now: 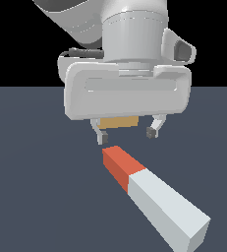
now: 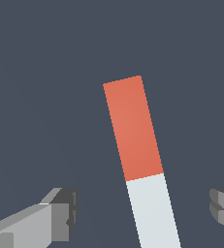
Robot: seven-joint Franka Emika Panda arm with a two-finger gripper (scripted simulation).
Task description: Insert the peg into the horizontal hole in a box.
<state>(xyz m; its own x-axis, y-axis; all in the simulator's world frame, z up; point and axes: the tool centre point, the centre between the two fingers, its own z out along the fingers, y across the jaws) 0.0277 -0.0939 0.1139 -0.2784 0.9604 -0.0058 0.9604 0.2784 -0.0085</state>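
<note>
The peg point(image 1: 154, 197) lies flat on the dark floor, a long square bar, pale grey-white with a red-orange end that points toward the arm. My gripper point(image 1: 127, 135) hangs open above and just behind that red end, touching nothing. A strip of the tan box point(image 1: 118, 122) peeks out behind the gripper's body, between the fingers; its hole is hidden. In the wrist view the peg point(image 2: 140, 160) runs between the two spread fingertips point(image 2: 60, 213), red end farthest from them, and my gripper point(image 2: 142, 210) holds nothing.
The grey-blue floor point(image 1: 31, 172) spreads flat all around the peg. The arm's white wrist and hand body point(image 1: 127, 93) block most of the view behind.
</note>
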